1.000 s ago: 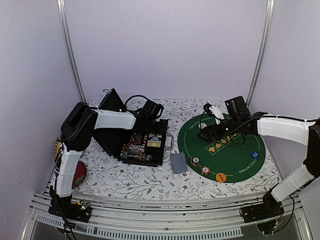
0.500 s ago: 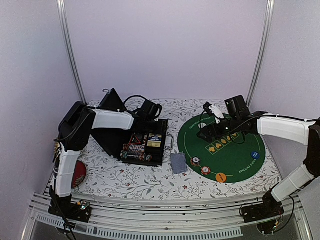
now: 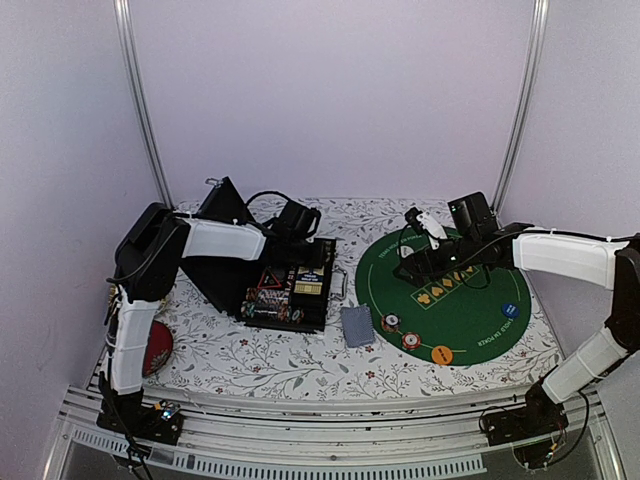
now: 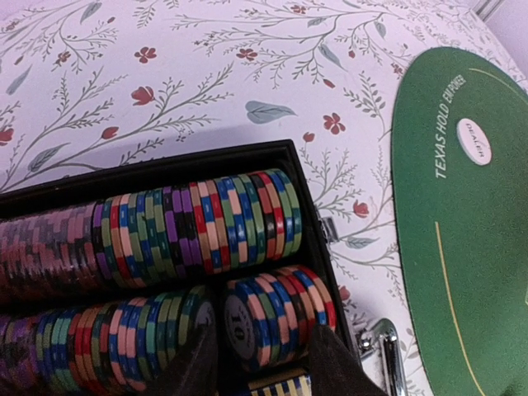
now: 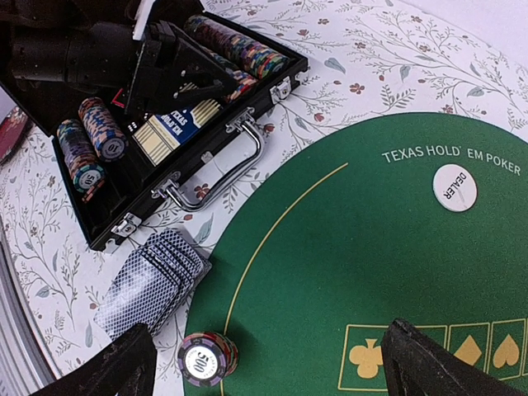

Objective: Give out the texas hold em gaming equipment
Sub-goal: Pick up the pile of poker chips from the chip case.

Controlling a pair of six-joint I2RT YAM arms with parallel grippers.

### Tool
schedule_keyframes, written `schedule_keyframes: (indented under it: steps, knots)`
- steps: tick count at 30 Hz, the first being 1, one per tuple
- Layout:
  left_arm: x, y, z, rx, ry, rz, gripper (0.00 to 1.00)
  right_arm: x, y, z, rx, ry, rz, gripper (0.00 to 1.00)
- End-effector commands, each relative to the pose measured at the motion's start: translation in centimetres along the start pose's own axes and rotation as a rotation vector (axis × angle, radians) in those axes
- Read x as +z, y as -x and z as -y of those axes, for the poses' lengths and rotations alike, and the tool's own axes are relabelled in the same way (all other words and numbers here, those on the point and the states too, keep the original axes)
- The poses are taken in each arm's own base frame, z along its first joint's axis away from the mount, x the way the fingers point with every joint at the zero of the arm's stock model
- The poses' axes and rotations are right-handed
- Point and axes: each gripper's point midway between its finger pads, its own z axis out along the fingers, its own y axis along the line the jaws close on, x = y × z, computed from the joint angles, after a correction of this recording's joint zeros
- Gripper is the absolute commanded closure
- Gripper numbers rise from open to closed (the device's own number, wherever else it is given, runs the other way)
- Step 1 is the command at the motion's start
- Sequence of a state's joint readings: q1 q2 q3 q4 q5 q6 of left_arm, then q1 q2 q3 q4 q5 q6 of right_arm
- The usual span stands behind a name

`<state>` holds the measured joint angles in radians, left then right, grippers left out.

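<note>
Left wrist chip rows [image 4: 198,227], right wrist cards [image 5: 153,285]

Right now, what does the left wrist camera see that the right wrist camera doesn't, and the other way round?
Only the left wrist: a close look at rows of striped chips packed on edge in the black case. Only the right wrist: the fanned cards beside the green mat, a chip stack marked 500, the case handle and the printed suit symbols. Both: the case, the mat and the white dealer button.
</note>
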<state>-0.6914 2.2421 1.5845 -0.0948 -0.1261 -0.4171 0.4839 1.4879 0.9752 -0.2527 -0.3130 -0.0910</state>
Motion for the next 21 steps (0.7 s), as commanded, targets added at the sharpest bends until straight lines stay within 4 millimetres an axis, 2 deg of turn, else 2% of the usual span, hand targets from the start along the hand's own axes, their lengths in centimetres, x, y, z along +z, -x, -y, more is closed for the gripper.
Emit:
schedule_keyframes:
  steps: [1,7,9,16,21]
  knots:
    - [-0.6,1.0,-2.4,-0.005,0.077,0.014,0.59,-0.1,0.9,-0.4,-0.011,0.018,0.011,0.03]
    - [0.4,0.1,-2.3,0.021,0.090,-0.019,0.57,-0.1,0.9,-0.3,-0.010,0.017,0.008,0.03]
    - [0.4,0.3,-2.1,0.021,0.082,-0.013,0.57,-0.1,0.9,-0.3,-0.010,0.017,0.007,0.03]
    - [-0.5,2.0,0.8,0.057,-0.026,0.059,0.45,0.3,0.6,-0.3,-0.007,0.023,-0.008,0.03]
    - [0.4,1.6,0.6,0.056,-0.004,0.036,0.47,0.5,0.5,-0.5,-0.007,0.033,-0.018,0.04]
